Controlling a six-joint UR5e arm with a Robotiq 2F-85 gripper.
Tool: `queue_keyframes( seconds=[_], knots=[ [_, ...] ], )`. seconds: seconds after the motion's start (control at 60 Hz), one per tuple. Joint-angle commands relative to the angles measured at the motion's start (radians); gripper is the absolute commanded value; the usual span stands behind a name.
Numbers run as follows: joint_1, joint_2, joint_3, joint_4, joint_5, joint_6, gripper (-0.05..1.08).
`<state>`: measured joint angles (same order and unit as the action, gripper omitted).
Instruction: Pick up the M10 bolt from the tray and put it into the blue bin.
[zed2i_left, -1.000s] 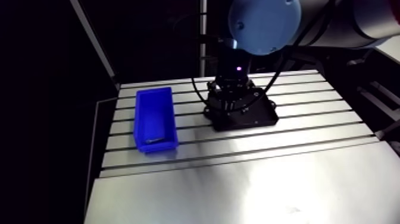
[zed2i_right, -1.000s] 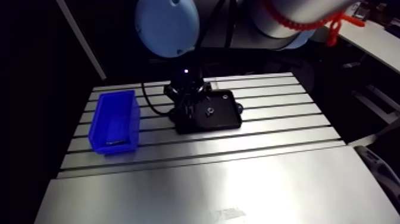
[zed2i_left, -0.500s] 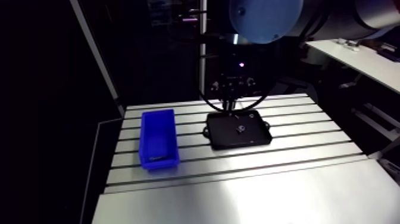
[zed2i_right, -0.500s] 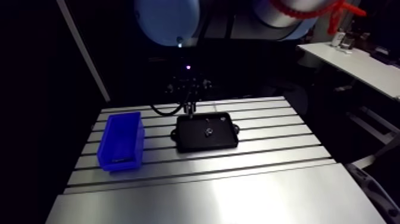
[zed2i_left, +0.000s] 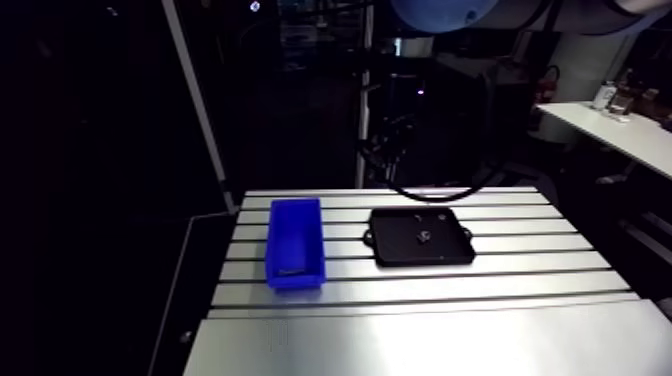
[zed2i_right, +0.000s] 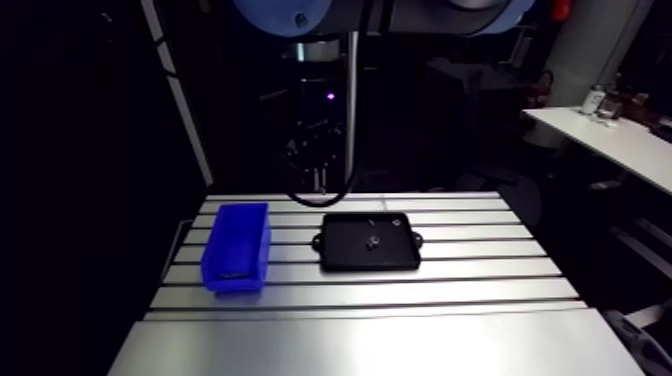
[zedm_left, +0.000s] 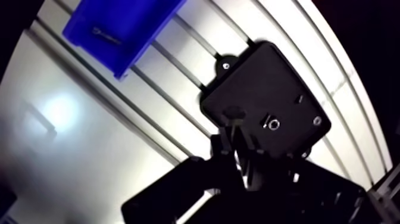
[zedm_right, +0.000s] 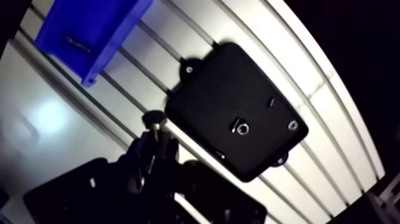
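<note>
Hard to make out: in the arm view the gripper (zed2i_right: 318, 172) is a dark shape against a dim background, and its fingers cannot be read there.
Cut off: in the wrist view the blue bin (zedm_left: 122, 27) runs out of frame, so only part of it shows.
Hidden: the gripper's own body covers the tray (zedm_left: 268, 98) corner nearest to it.
Inside the bin: one thin dark piece (zedm_right: 77, 44) lies on the floor. It is too small to identify.
Left in the tray: a ringed piece (zedm_right: 243, 127) lies near the middle, a second ringed piece (zedm_right: 292, 126) near one corner, and a tiny speck (zedm_right: 271, 102) apart from both.
Edges: the bin stands close to one side edge of the table (zed2i_left: 420, 335), and the tray lies mid-table.
Open room: bare slotted table lies between bin and tray, which do not touch. A broad smooth plate lies in front of both.
Gripper height: it hangs well above the table.
Gripper state: its two fingers (zedm_left: 227, 143) are drawn close together, clamped on a thin shank.
M10 bolt (zedm_right: 156, 118): apparently this is the clamped piece, with its round dark head just past the fingertips and clear of the tray.
</note>
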<state>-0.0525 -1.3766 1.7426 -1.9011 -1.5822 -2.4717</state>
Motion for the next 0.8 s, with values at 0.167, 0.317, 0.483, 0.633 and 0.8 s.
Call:
queue_keyframes(
  seconds=[0.167, 0.317, 0.483, 0.633, 0.8],
  knots=[
    [0.113, 0.020, -0.038, 0.016, -0.009, -0.394, 1.07],
    [0.153, 0.054, -0.068, 0.018, -0.011, -0.407, 1.07],
    [0.188, 0.104, -0.105, 0.017, -0.023, -0.407, 1.07],
    [0.215, 0.143, -0.134, 0.019, -0.025, -0.407, 1.07],
    [0.236, 0.167, -0.137, 0.018, -0.029, -0.407, 1.07]
  ],
)
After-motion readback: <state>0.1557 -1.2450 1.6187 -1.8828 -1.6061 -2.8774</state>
